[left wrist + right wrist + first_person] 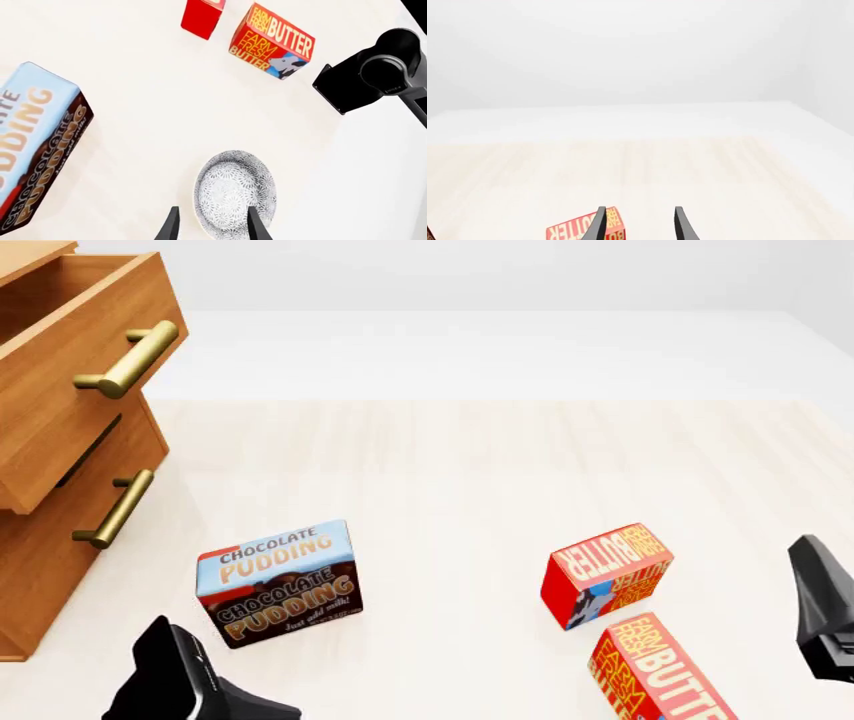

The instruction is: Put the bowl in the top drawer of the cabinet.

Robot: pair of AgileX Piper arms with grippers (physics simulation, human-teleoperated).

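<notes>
Left gripper point(212, 226) jaws apart over bowl point(235, 189) | right gripper point(639, 225) jaws apart | top drawer point(80, 370) open

A chocolate pudding box point(279, 583) stands on the pale wood bench point(454, 480) at the near left, its blue and brown printed face turned toward the near side. Well apart from it, at the near right, a red and orange butter box point(607, 575) stands tilted, its lettering running sideways. Just nearer and slightly right of it lies a second butter box point(657, 675), cut off by the frame's near edge.
</notes>
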